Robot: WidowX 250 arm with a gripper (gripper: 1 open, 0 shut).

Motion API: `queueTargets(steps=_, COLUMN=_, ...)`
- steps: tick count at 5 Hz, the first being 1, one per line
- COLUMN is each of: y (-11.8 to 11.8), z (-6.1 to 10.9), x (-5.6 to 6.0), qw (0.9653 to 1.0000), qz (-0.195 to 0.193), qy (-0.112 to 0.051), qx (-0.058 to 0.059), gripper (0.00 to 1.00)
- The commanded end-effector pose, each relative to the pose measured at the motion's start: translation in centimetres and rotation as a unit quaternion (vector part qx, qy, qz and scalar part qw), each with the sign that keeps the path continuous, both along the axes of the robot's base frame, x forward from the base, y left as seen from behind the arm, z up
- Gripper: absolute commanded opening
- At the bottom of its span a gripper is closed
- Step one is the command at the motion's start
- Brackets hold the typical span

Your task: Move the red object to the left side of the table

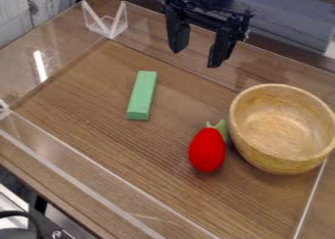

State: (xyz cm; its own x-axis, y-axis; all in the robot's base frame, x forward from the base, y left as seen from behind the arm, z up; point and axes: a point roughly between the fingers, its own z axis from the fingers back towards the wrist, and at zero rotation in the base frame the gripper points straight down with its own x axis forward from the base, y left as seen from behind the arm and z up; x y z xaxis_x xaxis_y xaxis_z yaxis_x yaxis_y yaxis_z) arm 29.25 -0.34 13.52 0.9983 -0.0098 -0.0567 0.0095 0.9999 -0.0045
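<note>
The red object [207, 149], a small matte egg-shaped toy fruit with a green leafy tip, lies on the dark wood-grain table [92, 135] at the front right, touching the rim of a wooden bowl [283, 126]. My gripper [197, 45] hangs at the back of the table, pointing down, well above and behind the red object. Its black fingers [173, 37] stand apart with nothing between them, so it is open.
A green rectangular block [141, 94] lies near the middle, left of the red object. Low clear acrylic walls [105, 20] edge the tabletop. The wooden bowl takes up the right side, close to the right wall.
</note>
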Motion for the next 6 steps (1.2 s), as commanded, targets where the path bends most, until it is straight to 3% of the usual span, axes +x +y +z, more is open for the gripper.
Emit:
queueTargets(steps=1, y=-0.3, z=-1.2, x=-0.8, qw=0.9989, qz=-0.043, qy=0.017, qx=-0.005, gripper=1.0)
queueTargets(steps=2, y=-1.3, z=-3.0, x=-2.8, qw=0.9915, qz=-0.126, qy=0.033, qx=-0.008, gripper=1.0)
queueTargets(steps=3, y=-2.6, z=-4.5, x=-4.2, qw=0.9782, qz=-0.205, qy=0.03, qx=-0.011, gripper=1.0)
queueTargets(steps=4, y=-4.1, z=-5.5, x=-5.2, qw=0.9592, qz=-0.281, qy=0.025, qx=-0.015, gripper=1.0)
queueTargets(steps=5, y=-4.8, z=-6.8, x=-5.6, qw=0.9504, qz=-0.31, qy=0.014, qx=-0.016, gripper=1.0)
queueTargets(steps=6, y=-5.0, z=-7.7, x=-5.8, qw=0.9452, qz=-0.326, qy=0.005, qx=-0.019, gripper=1.0)
